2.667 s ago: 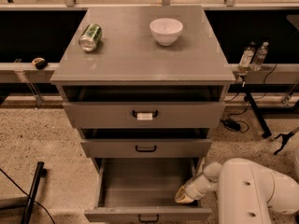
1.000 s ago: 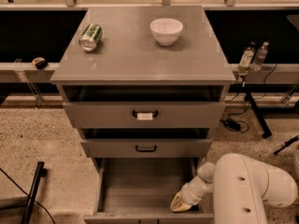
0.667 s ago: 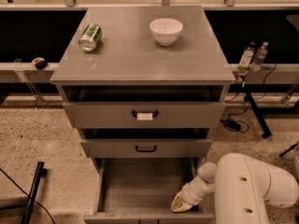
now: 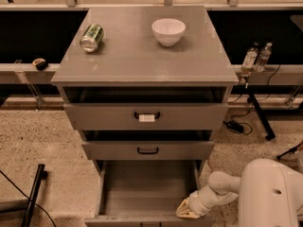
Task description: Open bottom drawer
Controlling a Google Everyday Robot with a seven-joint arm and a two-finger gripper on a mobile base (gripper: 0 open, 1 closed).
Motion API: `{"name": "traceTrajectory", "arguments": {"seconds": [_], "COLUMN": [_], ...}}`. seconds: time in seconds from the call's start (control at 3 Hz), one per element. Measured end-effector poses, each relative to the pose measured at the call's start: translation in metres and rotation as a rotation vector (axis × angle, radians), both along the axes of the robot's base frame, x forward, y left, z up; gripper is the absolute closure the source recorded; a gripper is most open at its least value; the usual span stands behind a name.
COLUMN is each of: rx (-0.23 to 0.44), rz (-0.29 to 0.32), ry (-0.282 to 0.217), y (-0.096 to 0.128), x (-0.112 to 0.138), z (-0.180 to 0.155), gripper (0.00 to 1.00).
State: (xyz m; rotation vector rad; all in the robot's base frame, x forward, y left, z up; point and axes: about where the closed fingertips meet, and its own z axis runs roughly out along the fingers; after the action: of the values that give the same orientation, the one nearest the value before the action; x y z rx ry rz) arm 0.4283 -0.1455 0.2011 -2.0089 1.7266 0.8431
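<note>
The bottom drawer [image 4: 147, 188] of the grey three-drawer cabinet stands pulled far out, and its inside shows nothing in it. Its front panel lies at the bottom edge of the view, and its handle is cut off there. My gripper [image 4: 188, 209] sits at the drawer's front right corner, at the end of my white arm [image 4: 222, 189] that reaches in from the right. The middle drawer [image 4: 147, 150] with a black handle and the top drawer [image 4: 147, 116] with a white label on its handle are each pulled out a little.
A green can [image 4: 92, 37] lies on its side on the cabinet top [image 4: 142, 56], and a white bowl [image 4: 168, 31] stands there. Two bottles [image 4: 255, 56] stand on a ledge to the right, with cables and a black stand leg [image 4: 258, 115] on the floor. A black pole [image 4: 33, 193] lies at the lower left.
My gripper has moved up and toward the front of the view along the drawer's right side, and the bottom drawer has come further out with it.
</note>
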Motion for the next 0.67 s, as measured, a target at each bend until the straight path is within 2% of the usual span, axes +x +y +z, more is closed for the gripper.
{"name": "traceTrajectory", "arguments": {"seconds": [0.33,0.67], "rx": [0.003,0.003], "rz": [0.006,0.006], "ry": [0.004,0.004], "y": [0.0008,0.0008], "x": [0.0035,0.0039], "z": [0.0007,0.0007], "gripper": [0.04,0.00]}}
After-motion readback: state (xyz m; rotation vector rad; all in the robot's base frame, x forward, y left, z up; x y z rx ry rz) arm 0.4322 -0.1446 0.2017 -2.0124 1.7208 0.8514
